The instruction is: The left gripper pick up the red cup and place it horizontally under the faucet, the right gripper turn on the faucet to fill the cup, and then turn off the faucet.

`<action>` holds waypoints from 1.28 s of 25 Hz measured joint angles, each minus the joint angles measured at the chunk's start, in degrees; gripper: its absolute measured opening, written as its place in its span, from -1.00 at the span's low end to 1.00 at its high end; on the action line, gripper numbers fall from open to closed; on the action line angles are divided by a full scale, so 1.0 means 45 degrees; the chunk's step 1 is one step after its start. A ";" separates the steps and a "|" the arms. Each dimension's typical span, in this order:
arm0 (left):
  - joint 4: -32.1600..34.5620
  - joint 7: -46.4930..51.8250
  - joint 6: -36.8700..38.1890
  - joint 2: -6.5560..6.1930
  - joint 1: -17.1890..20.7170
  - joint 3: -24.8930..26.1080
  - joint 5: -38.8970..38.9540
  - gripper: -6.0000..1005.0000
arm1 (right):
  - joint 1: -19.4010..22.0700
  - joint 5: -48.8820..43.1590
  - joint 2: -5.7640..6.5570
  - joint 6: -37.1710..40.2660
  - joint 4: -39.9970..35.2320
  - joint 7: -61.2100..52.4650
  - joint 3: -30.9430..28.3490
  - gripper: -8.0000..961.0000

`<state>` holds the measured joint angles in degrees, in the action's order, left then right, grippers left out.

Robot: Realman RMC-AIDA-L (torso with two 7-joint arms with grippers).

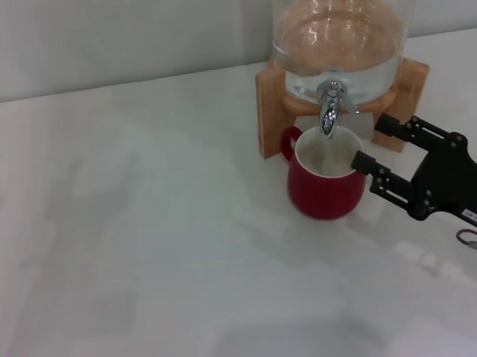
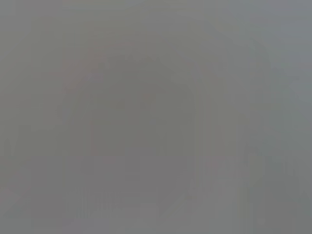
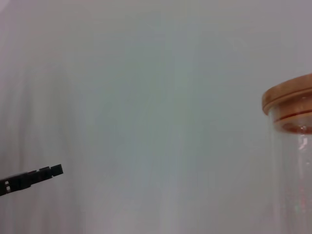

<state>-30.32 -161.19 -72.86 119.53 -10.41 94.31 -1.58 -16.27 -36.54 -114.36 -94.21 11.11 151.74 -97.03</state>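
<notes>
While the left wrist view is a grey blur with nothing readable and the left gripper shows nowhere, the glass dispenser (image 1: 339,39) is cut off at the head view's top edge. Below its chrome faucet (image 1: 329,108) stands the red cup (image 1: 326,177), upright, white inside. Just beside the cup, the right gripper (image 1: 374,143) has its fingers spread apart.

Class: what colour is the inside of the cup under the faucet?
White inside the red cup; the head view shows it best.
</notes>
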 joint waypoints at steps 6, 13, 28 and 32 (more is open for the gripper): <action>-0.0006 0.0000 -0.0001 0.0000 -0.0023 -0.0001 0.0000 0.76 | 0.0087 0.0032 0.0001 0.0022 0.0009 0.0099 -0.0199 0.27; -0.0026 0.0000 -0.0001 0.0000 -0.0031 -0.0078 0.0000 0.76 | -0.0110 0.0033 -0.0074 0.0180 0.0012 0.0346 -0.0199 0.27; 0.0001 0.0000 -0.0065 0.0000 -0.0049 -0.0099 0.0000 0.76 | -0.0695 0.0055 -0.0115 0.1115 0.0155 0.0502 -0.0613 0.26; 0.0016 0.0000 -0.0127 0.0000 -0.0036 -0.0099 0.0000 0.76 | -0.0786 0.0055 -0.0113 0.1373 0.0155 0.0515 -0.0692 0.26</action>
<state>-30.25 -161.19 -73.43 119.54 -10.57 93.86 -1.58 -19.81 -36.29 -114.87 -88.04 11.81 154.06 -100.14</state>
